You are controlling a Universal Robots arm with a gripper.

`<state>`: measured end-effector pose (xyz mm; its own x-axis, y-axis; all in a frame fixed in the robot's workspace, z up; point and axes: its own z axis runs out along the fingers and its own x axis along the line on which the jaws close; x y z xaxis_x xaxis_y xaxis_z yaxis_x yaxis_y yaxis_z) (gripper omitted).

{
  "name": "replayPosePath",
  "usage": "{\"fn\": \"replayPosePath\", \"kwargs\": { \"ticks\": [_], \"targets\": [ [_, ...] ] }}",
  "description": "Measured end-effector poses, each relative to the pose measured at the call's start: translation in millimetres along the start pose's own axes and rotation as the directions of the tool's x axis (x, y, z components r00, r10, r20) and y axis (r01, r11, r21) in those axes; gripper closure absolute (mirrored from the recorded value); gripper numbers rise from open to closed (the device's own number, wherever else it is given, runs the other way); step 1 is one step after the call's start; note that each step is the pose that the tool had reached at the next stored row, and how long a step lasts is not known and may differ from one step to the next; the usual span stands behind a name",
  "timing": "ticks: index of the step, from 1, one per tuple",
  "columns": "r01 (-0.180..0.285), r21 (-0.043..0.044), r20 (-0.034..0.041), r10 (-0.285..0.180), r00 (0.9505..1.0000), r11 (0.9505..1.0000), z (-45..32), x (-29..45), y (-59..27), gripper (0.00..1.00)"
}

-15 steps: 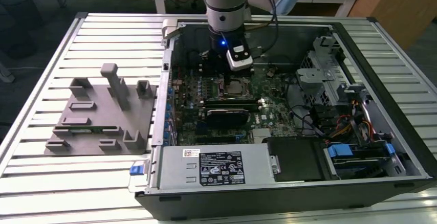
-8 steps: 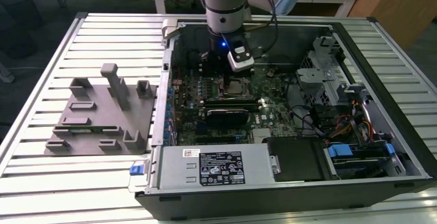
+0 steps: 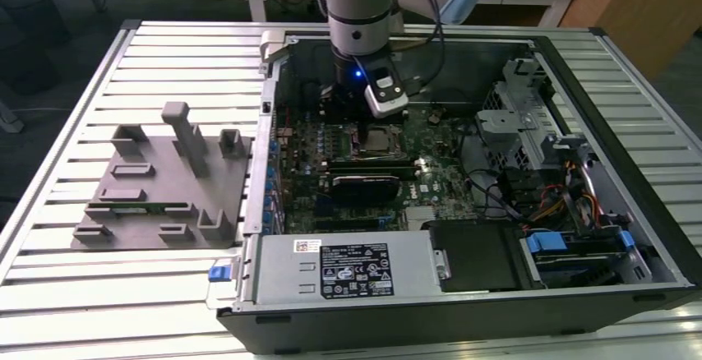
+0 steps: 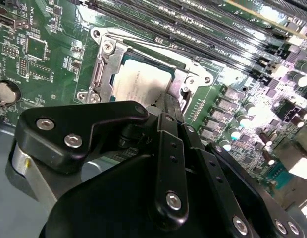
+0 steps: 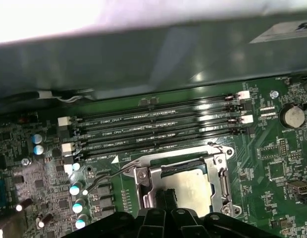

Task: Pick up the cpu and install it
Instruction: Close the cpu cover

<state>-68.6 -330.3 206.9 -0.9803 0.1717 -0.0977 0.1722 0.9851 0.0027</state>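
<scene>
Print showed in several places, though none is read off here. A black-and-white sticker [image 3: 357, 270] covered the grey power supply [image 3: 329, 282] at the near edge of the open computer case [image 3: 614, 294]. Small white lettering ran along the memory slots [image 5: 158, 131] in the first wrist view, and a pale label [image 5: 287, 32] sat on the case wall beyond them. Faint grey marking crossed the lid of the cpu [image 4: 138, 82] in the second wrist view.

The arm [image 3: 362, 15] stood nearly vertical over the case in the exterior view, its wrist pointing straight down at the green motherboard [image 3: 439, 171], with a small blue light [image 3: 357, 73] lit on it. The end effector [image 3: 371, 120] hung low over the board, right above the socket. It was closed.

The cpu [image 3: 379, 138] lay flat inside the metal socket frame [image 5: 223, 173]. In both wrist views the black end effector [image 4: 166, 101] [image 5: 166, 198] overlapped one edge of the pale lid [image 5: 193, 186], and contact could not be judged.

To the exterior view's left, a grey tray [image 3: 154, 204] rested on the slatted tabletop [image 3: 66, 294] with a green memory stick [image 3: 137, 209] in it.
</scene>
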Motion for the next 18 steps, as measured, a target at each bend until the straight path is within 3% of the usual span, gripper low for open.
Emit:
{"fn": "replayPosePath", "kwargs": {
  "ticks": [18],
  "targets": [
    [0.045,-0.0012,0.0002,-0.045,0.999,0.999,5.8,12.6,-5.3,0.89]
  ]
}}
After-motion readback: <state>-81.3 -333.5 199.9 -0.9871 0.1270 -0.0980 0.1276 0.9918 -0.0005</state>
